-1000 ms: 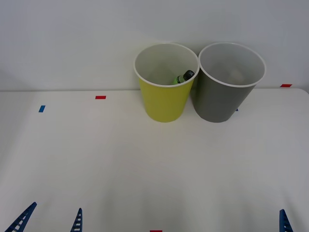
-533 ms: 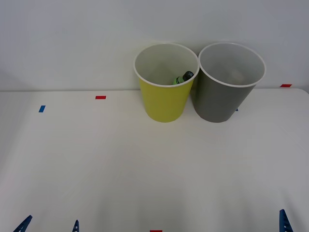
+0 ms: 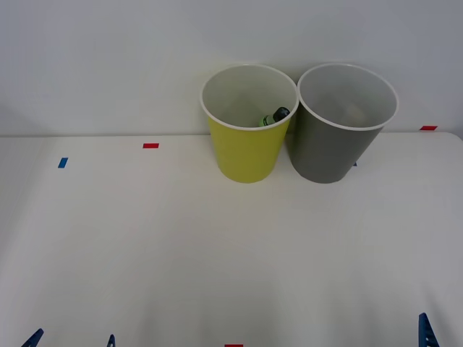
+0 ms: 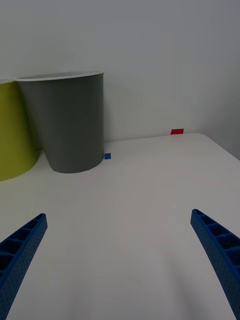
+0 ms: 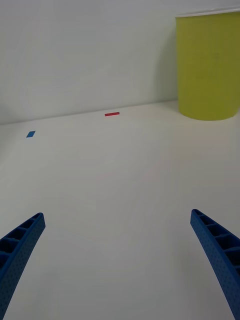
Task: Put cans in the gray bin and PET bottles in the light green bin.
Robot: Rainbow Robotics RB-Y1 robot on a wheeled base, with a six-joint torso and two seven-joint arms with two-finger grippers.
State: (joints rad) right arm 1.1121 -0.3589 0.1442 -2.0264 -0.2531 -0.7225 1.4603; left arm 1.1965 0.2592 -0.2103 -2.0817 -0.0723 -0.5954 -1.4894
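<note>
Round tapered light green bin (image 3: 248,152) holds the black-capped PET bottle (image 3: 274,116); smooth gray bin (image 3: 334,148) touches it. Ribbed left gripper (image 5: 117,260) and right gripper (image 4: 119,260) spread wide, empty.

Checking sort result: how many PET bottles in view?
1: the PET bottle lies inside the light green bin, by its right wall. More could be hidden deeper in either bin.

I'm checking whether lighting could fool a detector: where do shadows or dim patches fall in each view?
Front view: soft light, faint shadow beneath the round yellow-green plastic bin and round dark gray plastic bin; the small green-labelled bottle sits in shade inside. Right wrist view: the gray bin's side looks dark. Left wrist view: even light, a dim patch on the wall beside the yellow-green bin.
</note>
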